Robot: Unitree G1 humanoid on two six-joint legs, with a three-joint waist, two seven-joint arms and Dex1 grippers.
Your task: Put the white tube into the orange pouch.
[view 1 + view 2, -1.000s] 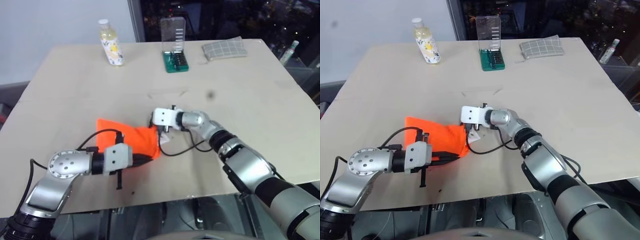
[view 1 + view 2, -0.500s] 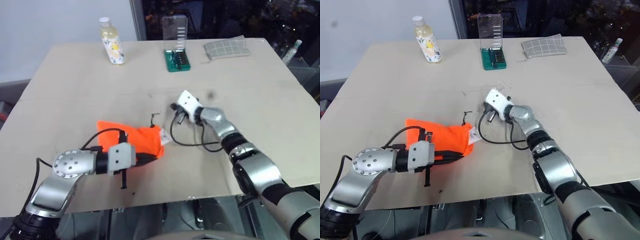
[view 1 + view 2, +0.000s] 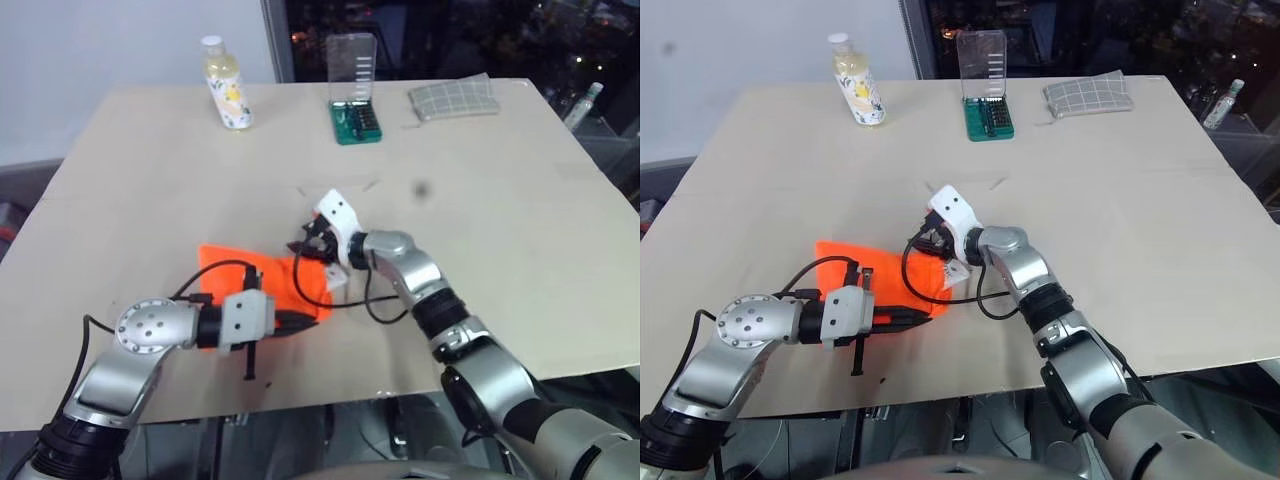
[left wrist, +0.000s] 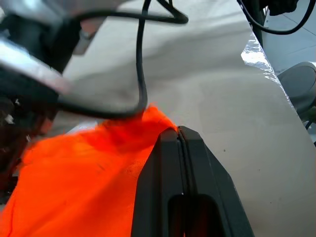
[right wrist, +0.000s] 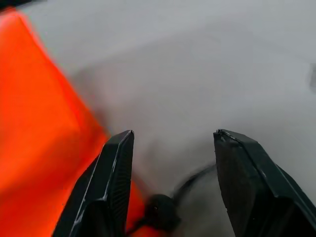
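Observation:
The orange pouch [image 3: 285, 280] lies flat on the table near the front, with its mouth facing right. My left gripper [image 3: 305, 320] is shut on the pouch's front edge, and its black fingers [image 4: 180, 148] pinch the orange fabric. A small white tag pokes out at the pouch's mouth. My right gripper [image 3: 302, 245] hovers at the far corner of the mouth. It stands open [image 5: 173, 136] with nothing between its fingers, above the orange fabric and the dark cord [image 5: 158, 212].
Along the back of the table [image 3: 520, 220] stand a clear bottle of yellowish liquid [image 3: 225, 85], a green bit case with a clear lid [image 3: 353, 110] and a grey checked pouch [image 3: 452, 98]. Black cables loop from both wrists over the pouch area.
My right gripper pulled away to the back right half a second ago, then came back to the pouch's mouth with its wrist rolled and its fingers spread. The left gripper kept its hold.

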